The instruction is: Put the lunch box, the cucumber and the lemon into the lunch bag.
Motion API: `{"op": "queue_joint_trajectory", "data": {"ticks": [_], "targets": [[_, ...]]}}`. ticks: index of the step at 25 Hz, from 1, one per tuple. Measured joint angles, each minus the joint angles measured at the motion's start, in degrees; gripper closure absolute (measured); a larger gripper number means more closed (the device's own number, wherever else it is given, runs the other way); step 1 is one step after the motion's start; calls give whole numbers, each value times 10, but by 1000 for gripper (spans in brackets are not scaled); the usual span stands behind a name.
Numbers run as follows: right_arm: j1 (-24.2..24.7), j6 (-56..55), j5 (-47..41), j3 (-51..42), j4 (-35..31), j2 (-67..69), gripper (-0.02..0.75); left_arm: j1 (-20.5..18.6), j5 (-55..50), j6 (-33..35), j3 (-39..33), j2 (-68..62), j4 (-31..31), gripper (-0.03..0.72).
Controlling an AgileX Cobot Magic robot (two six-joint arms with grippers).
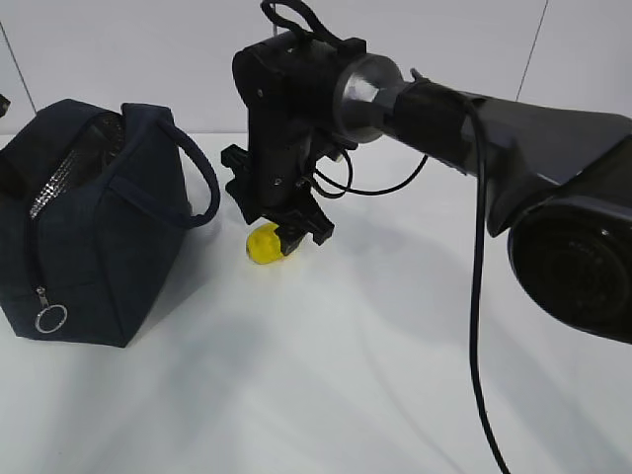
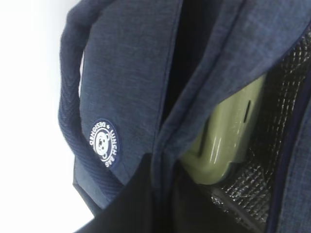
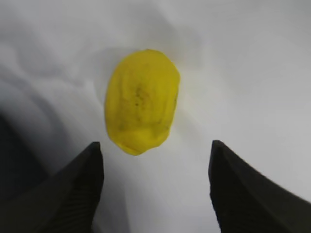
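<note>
The navy lunch bag (image 1: 99,227) stands on the white table at the left with its top open. In the left wrist view the lunch box (image 2: 228,131), pale green lid showing, sits upright inside the lunch bag (image 2: 126,73) against the silver lining. My left gripper (image 2: 163,194) is shut on the bag's top edge. The yellow lemon (image 1: 265,243) lies on the table to the right of the bag. Just above it hangs my right gripper (image 1: 283,225), open. The lemon (image 3: 142,108) lies slightly beyond the tips of the right gripper (image 3: 155,158), untouched. The cucumber is out of view.
The bag's padded handle (image 1: 202,183) loops out toward the lemon. A silver ring pull (image 1: 50,318) hangs at the bag's lower front. The right arm (image 1: 513,148) and its cable (image 1: 479,296) cross the right side above the white table (image 1: 326,375).
</note>
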State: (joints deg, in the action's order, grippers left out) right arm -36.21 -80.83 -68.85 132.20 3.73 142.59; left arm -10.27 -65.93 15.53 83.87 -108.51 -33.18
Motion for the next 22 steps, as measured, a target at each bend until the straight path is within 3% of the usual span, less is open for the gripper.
{"op": "queue_joint_trajectory", "data": {"ticks": [22], "targets": [[0, -24, 71, 0, -4, 36, 224, 0, 8, 2, 0, 0, 27, 684]]}}
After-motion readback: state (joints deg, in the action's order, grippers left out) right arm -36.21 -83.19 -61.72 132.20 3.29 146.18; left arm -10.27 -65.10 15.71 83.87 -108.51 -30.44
